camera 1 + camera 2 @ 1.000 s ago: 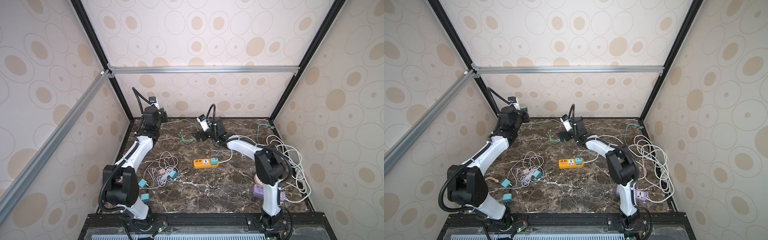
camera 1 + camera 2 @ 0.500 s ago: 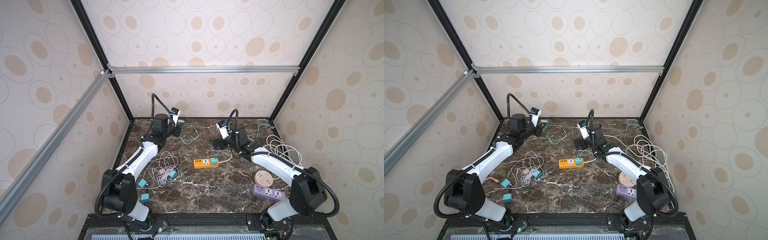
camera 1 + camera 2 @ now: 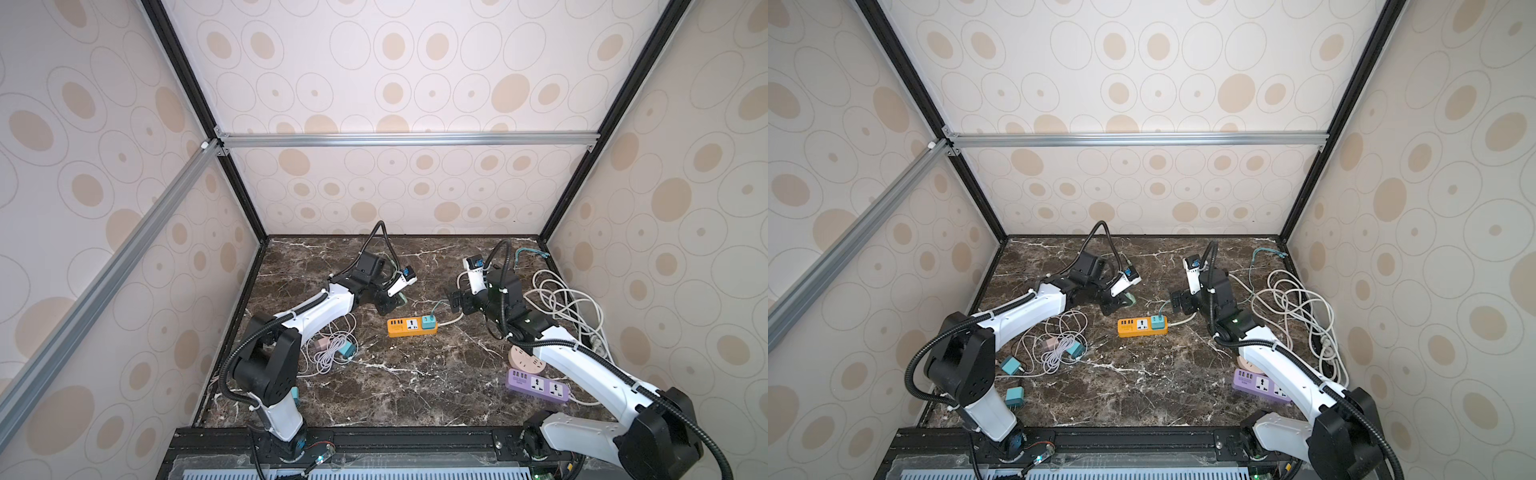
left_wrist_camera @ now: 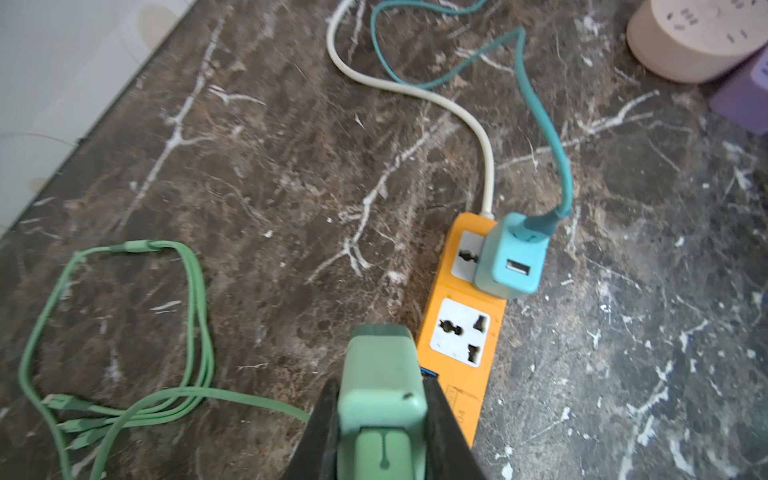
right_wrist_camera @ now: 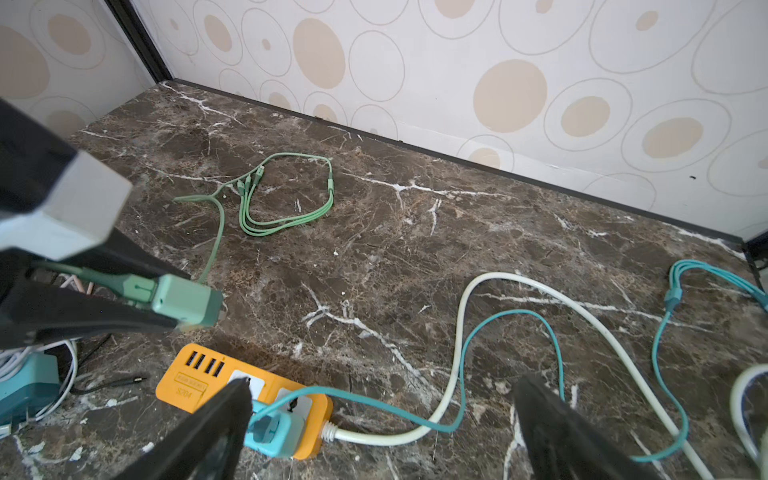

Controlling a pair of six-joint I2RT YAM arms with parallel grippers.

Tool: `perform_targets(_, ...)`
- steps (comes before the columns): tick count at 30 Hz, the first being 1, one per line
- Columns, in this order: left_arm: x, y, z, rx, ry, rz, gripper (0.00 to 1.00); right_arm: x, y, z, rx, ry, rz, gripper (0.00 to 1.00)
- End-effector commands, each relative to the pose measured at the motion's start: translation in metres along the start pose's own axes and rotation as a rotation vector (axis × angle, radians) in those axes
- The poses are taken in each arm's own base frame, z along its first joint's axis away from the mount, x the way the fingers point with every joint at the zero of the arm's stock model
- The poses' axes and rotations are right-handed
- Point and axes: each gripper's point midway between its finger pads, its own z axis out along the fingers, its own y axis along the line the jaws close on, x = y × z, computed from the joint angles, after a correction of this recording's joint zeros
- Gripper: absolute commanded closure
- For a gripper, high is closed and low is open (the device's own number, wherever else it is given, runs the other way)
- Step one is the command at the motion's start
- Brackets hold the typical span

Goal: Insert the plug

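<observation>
A pale green plug (image 4: 380, 365) with a green cable sits between the black jaws of my left gripper (image 4: 382, 390), which is shut on it. In both top views it hangs well above the table, behind and left of the orange power strip (image 3: 405, 327). The strip's middle socket (image 4: 459, 336) is free, and a teal plug (image 4: 509, 257) sits in the socket at its cable end. My right gripper (image 5: 382, 436) stands open and empty over that end of the strip (image 5: 187, 380), its fingers (image 5: 208, 432) wide apart. The right wrist view also shows the green plug (image 5: 187, 303).
A purple power strip (image 3: 536, 386) and a round pink socket (image 3: 525, 359) lie under the right arm. White cables (image 3: 557, 299) coil at the right wall. Chargers and thin white cables (image 3: 332, 351) are piled at the left. A green cable loop (image 5: 286, 195) lies behind.
Both arms have swung forward from the back wall toward the orange strip. The left gripper brought the green plug along; the right gripper stayed open.
</observation>
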Motion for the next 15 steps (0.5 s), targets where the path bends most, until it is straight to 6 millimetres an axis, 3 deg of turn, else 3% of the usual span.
perform_targets(1, -0.018, -0.027, -0.008, 0.097, -0.039, 0.151, 1.00, 0.001, -0.010, -0.007, 0.043, -0.001, 0.048, 0.01)
perform_targets(4, -0.021, -0.042, -0.009, 0.120, -0.051, 0.221, 1.00, 0.008, -0.007, -0.010, 0.026, 0.039, 0.034, 0.00)
perform_targets(9, -0.017, -0.046, -0.004, 0.080, 0.008, 0.261, 1.00, 0.017, -0.013, -0.017, 0.056, 0.050, 0.046, 0.01)
perform_targets(15, -0.016, -0.065, 0.003, 0.118, 0.066, 0.318, 1.00, 0.025, -0.014, -0.021, 0.057, 0.040, 0.101, 0.00)
